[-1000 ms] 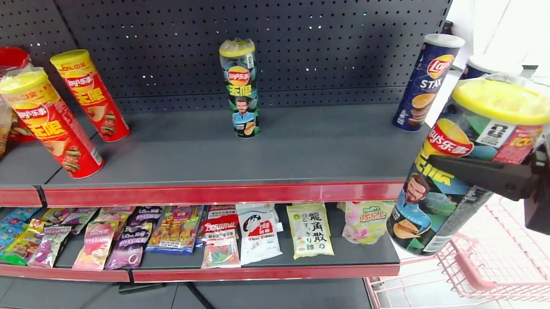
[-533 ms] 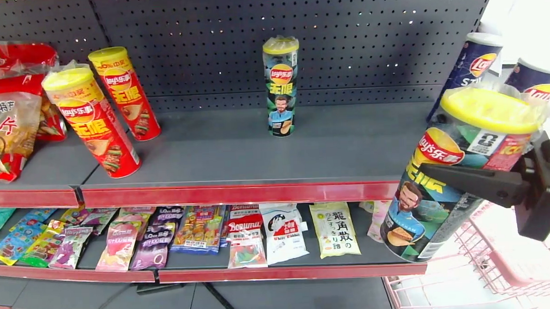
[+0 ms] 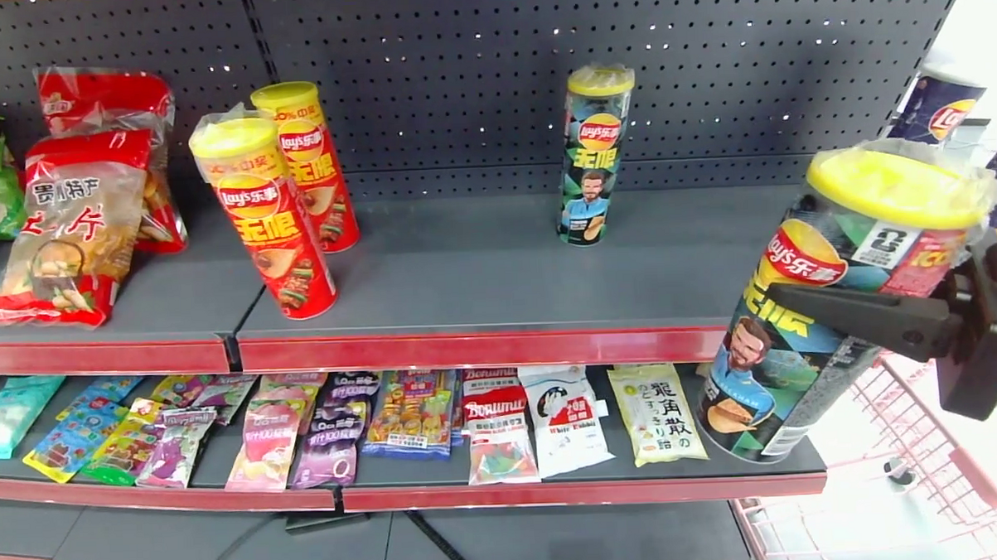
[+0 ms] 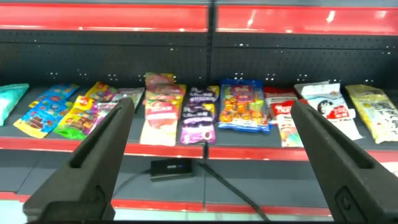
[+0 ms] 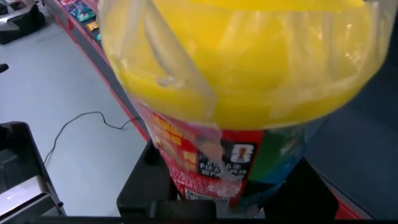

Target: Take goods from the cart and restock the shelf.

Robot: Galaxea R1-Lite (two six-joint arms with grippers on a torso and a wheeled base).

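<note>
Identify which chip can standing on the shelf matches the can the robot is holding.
The lone can at mid-shelf by the pegboard: teal with a cartoon man, like the held can. The two left cans are red.

The left gripper (image 4: 211, 106) is hanging with its two black wedge-shaped fingers (image 4: 93, 162) spread wide, nothing sitting between them. Beyond them, a row of colourful flat snack packets (image 4: 186, 115) is lying side by side on a dark metal shelf with a red front lip (image 4: 261, 153). On the level beneath, a small black box (image 4: 171, 168) is resting, with a black cable (image 4: 233, 186) trailing from it.
</note>
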